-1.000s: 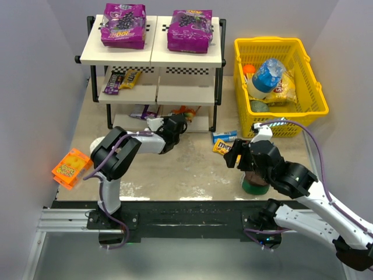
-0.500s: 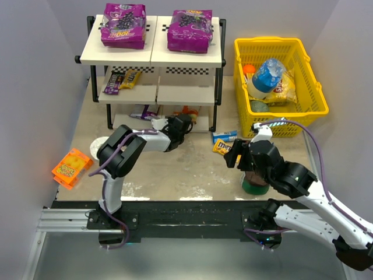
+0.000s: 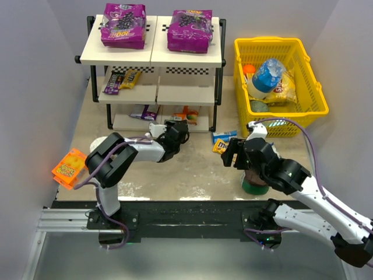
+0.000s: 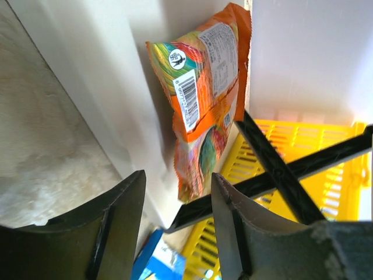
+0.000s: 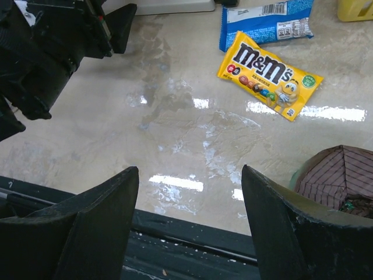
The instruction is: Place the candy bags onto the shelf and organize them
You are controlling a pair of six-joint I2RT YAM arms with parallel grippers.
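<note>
Shelf [image 3: 156,52] stands at the back of the surface [image 3: 175,175], checkered strips along its board edges. On the top tier lie two large purple bags [image 3: 123,24] [image 3: 190,30], side by side and apart, each with "100" in yellow. The middle tier carries a dark-purple packet [image 3: 112,83] and a yellow packet [image 3: 130,77] at its left end; their print is too small to read. On the bottom tier there is a purple packet [image 3: 144,112] to the left and an orange packet [image 3: 186,112] towards the right post. In the left wrist view the orange packet [image 4: 204,76] shows a barcode and a panel of fine print, with a black cross-brace just beside it. Left hand [image 3: 178,133] sits at the front edge of the bottom tier, jaws apart, holding nothing. Right hand [image 3: 233,153] hovers over the surface with its jaws wide and empty. Ahead of it a yellow "m&m's" packet [image 5: 269,74] lies flat, touching a blue packet [image 5: 265,24] with a barcode. Both are off the shelf, near the yellow basket [image 3: 297,123]. Bare, glossy surface runs between the two hands. An orange box [image 3: 71,167] sits at the surface's left edge.
</note>
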